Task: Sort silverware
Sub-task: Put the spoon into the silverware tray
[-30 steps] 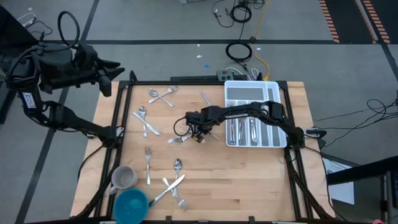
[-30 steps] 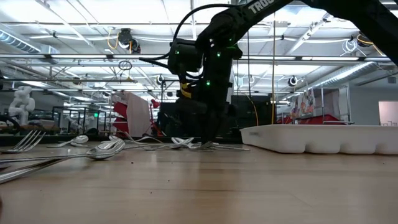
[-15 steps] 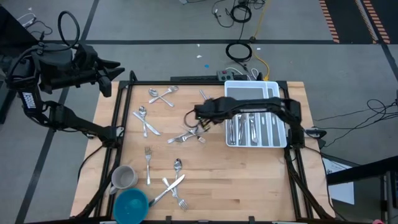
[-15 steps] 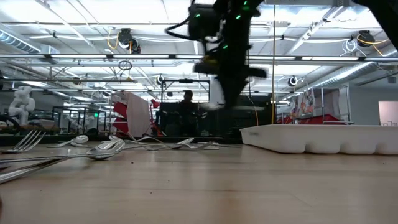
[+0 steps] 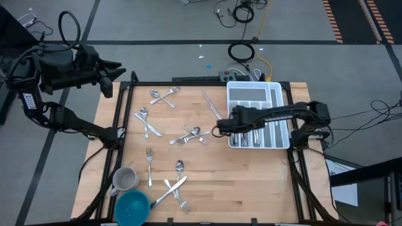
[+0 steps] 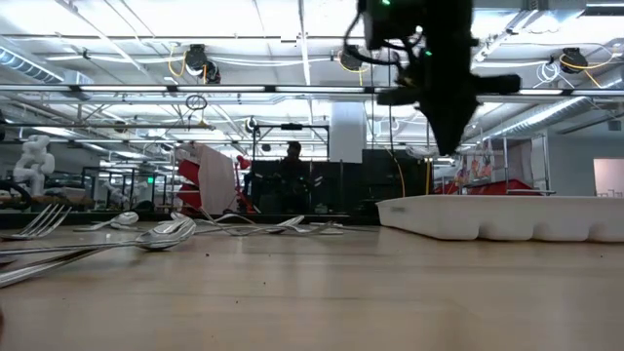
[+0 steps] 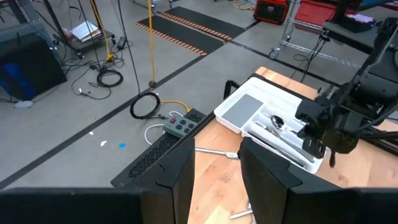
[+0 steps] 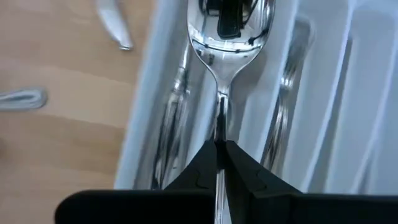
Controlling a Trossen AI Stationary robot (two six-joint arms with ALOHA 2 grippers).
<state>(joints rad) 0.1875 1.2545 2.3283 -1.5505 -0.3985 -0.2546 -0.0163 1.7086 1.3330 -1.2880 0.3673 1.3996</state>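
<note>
The right gripper (image 8: 219, 155) is pinched tight on the handle of a spoon (image 8: 227, 37). It holds the spoon up over the left edge of the white tray (image 5: 281, 94), on the table's right side. More forks and spoons (image 5: 191, 135) lie scattered on the wooden table (image 5: 239, 182). The left gripper (image 5: 116, 72) waits off the far left corner, fingers apart and holding nothing.

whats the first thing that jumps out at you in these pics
The right gripper, shut on a shiny spoon, hangs over the left edge of the white organiser tray at the table's far right, where other pieces already lie in compartments. Next is the loose silverware scattered across the wooden table, with a blue bowl and grey mug at the near left corner. The left gripper waits, open, off the table's far left corner.
</note>
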